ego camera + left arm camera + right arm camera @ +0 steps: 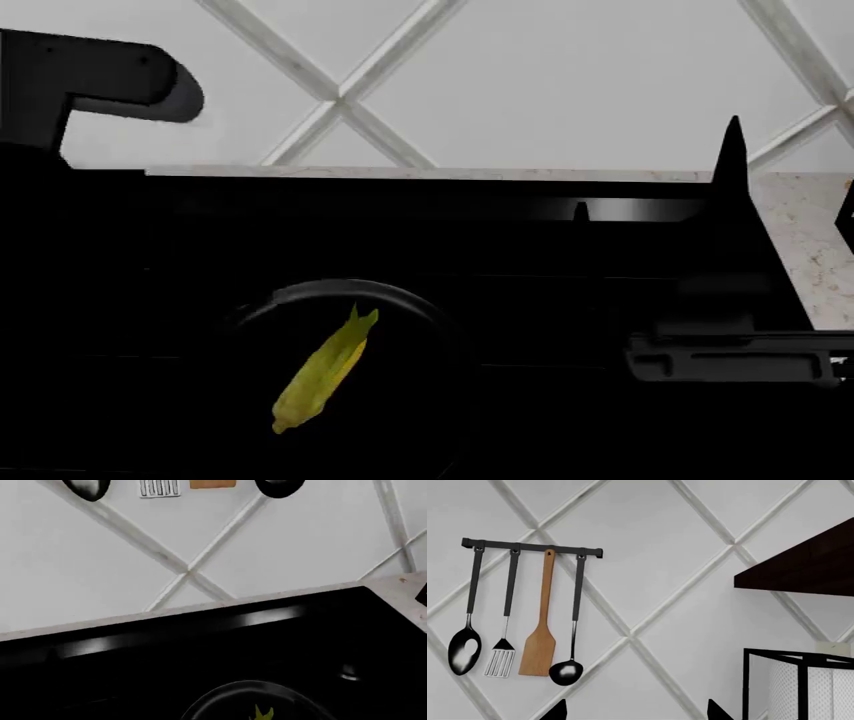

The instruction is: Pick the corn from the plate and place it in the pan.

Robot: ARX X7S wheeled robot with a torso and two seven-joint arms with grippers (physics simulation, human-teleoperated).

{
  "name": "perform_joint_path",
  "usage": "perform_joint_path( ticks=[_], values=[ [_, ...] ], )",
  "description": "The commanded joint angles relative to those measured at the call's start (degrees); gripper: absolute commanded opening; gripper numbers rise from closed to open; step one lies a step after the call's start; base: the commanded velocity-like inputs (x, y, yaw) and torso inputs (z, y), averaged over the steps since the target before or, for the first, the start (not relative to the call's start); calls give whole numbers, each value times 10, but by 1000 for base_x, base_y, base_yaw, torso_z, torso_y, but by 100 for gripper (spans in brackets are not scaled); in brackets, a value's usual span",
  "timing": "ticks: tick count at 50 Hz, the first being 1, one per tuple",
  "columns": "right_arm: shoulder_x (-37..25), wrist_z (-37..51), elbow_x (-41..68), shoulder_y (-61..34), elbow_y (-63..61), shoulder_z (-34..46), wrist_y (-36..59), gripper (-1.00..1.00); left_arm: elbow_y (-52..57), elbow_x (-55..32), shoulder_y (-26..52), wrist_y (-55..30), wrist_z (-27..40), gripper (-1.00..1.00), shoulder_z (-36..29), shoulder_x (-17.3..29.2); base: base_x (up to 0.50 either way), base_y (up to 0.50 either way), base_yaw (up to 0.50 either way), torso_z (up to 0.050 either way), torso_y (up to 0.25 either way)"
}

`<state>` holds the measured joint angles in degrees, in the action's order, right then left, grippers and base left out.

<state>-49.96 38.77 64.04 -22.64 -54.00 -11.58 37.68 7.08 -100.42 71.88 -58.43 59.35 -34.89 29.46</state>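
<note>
Corn (324, 372): lies in the pan (400, 300), below and apart from my claws; long axis diagonal, green husk tip toward the wall.
Left claw: cannot tell.
Right claw (637, 711): tips spread, holding nothing.

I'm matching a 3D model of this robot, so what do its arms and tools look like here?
Nearly everything is matte black, with no cables, markings or sleeves visible. The left arm shows a blocky link with a rounded end. The right arm shows a dark grey, flat-sided bar. The right tool has two slim fingertips tapering to sharp points. The left tool isn't visible.
</note>
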Motion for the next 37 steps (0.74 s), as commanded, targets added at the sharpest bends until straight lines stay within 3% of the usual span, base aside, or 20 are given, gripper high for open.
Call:
perform_joint_path(
  ticks=[1, 6, 9, 13, 37],
  values=[
    [16, -20, -29, -21, 20, 33, -5, 100, 99, -99, 28, 51, 100, 100, 128, 121, 0, 0, 0, 0, 0],
    [30, -41, -52, -46, 41, 65, -8, 100, 118, -62, -89, 113, 95, 100, 190, 183, 0, 0, 0, 0, 0],
    [35, -56, -66, -49, 55, 76, -13, 100, 145, 15, -157, 146, 92, 100, 217, 213, 0, 0, 0, 0, 0],
    [49, -76, -81, -29, 69, 80, -32, 100, 164, 36, -270, 200, 71, 100, 248, 211, 0, 0, 0, 0, 0],
    [59, -78, -82, -28, 67, 96, -37, 100, 183, 31, -285, 208, 68, 100, 254, 212, 0, 0, 0, 0, 0]
  ],
)
